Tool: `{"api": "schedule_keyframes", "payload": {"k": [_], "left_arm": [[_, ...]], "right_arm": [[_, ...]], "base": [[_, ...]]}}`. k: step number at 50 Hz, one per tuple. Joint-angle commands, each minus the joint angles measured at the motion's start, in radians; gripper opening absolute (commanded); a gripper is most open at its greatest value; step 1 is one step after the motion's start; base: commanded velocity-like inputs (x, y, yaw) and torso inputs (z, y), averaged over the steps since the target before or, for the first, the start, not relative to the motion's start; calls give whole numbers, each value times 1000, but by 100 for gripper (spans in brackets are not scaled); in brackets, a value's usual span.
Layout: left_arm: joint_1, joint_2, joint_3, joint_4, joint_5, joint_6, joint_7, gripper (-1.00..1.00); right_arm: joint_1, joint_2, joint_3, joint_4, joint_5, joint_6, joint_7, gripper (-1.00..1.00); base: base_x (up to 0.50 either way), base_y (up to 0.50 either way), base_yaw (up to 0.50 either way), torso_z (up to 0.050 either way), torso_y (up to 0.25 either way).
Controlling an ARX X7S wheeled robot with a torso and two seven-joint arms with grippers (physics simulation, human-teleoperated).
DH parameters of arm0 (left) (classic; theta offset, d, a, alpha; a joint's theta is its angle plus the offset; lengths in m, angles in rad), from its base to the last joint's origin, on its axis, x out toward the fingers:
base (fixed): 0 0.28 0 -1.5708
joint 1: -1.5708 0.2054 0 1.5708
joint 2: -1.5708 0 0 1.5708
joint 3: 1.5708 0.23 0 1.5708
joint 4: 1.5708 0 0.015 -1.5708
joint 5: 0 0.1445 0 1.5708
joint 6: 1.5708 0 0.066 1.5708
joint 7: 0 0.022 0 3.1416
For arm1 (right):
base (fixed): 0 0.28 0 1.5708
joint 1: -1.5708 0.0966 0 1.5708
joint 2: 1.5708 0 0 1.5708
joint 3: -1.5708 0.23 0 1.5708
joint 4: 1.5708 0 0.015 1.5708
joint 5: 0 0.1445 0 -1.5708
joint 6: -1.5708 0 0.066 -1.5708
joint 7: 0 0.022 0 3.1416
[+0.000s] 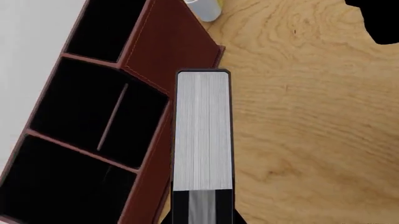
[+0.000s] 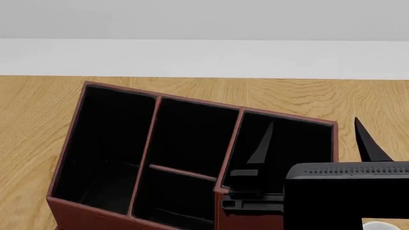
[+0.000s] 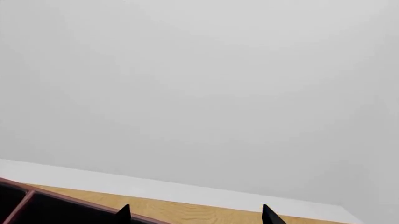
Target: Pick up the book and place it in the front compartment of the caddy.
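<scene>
The book (image 1: 203, 130) shows its white page edges between black covers, and my left gripper (image 1: 203, 212) is shut on its near end. It hangs just outside the dark red-brown caddy (image 1: 156, 42), beside the taller corner section and over the wood. In the head view my right gripper is a black slab at the lower right, partly over the caddy (image 2: 191, 100). My right gripper (image 2: 313, 141) is open, with one fingertip over the caddy's right section and the other over the table. In the right wrist view this gripper (image 3: 194, 215) holds nothing and the caddy's rim (image 3: 62, 198) passes under it.
A white mug (image 1: 206, 8) stands past the caddy's tall corner, and its rim (image 2: 383, 225) shows at the lower right of the head view. The wooden table (image 1: 311, 116) ends at a white ledge and wall (image 2: 204, 57) behind the caddy.
</scene>
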Motion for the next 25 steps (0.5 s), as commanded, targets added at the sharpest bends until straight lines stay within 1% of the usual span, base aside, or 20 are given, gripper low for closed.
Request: {"api": "schedule_keyframes", "payload": {"k": [1,10,15,18,21,23,25], "left_arm": [[-26,-34,-70,-40,104,-76,22,-100],[27,-22,-146,-88,290,-139,143,-100],[59,-5,-182,-90,463,-191,243,-100],[67,-1,-186,-87,528,-204,289,-100],[81,4,-181,-76,644,-216,359,-100],[83,7,-177,-98,685,-208,377,-100],[90,10,-158,-95,772,-203,423,-100]], "right_arm": [[2,0,-5,1,3,3,4,100],[16,0,-15,1,-9,16,-4,100],[19,1,-16,1,-10,19,-7,100],[24,1,-17,1,-15,24,-11,100],[29,1,-19,1,-16,27,-12,100],[28,2,-18,1,-12,26,-10,100],[20,2,-12,2,1,18,-3,100]], "base": [[0,0,0,0,0],[0,0,0,0,1],[0,0,0,0,0],[0,0,-1,0,0],[0,0,0,0,3],[0,0,0,0,0],[0,-1,0,0,0]]}}
